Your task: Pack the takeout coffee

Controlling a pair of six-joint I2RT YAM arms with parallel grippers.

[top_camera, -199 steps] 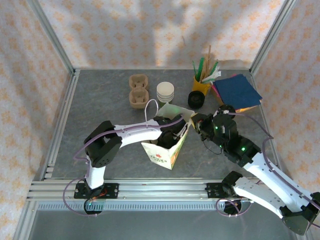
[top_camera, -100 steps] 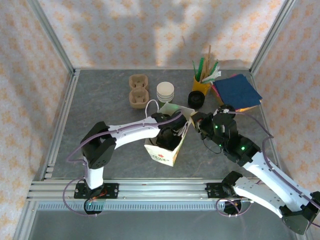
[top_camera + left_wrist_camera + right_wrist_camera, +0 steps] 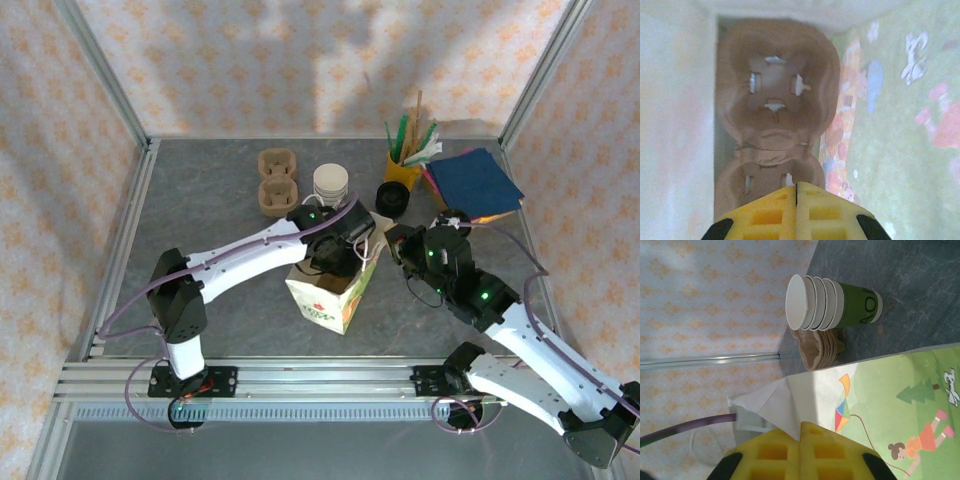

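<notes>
A cup carrier (image 3: 775, 127) is seated in the paper bag (image 3: 328, 300), wells empty. The left gripper (image 3: 796, 190) is clenched empty above it, the right gripper (image 3: 800, 429) clenched at the bag rim. The takeout coffee, judged unpacked, cannot be located.

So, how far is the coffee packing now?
Done: a pulp cup carrier lies at the bottom of the paper bag, and its pockets look empty. In hand: the left end effector, shut and empty, is inside the bag; the right end effector seems to pinch its rim. Left: filling those pockets.
</notes>
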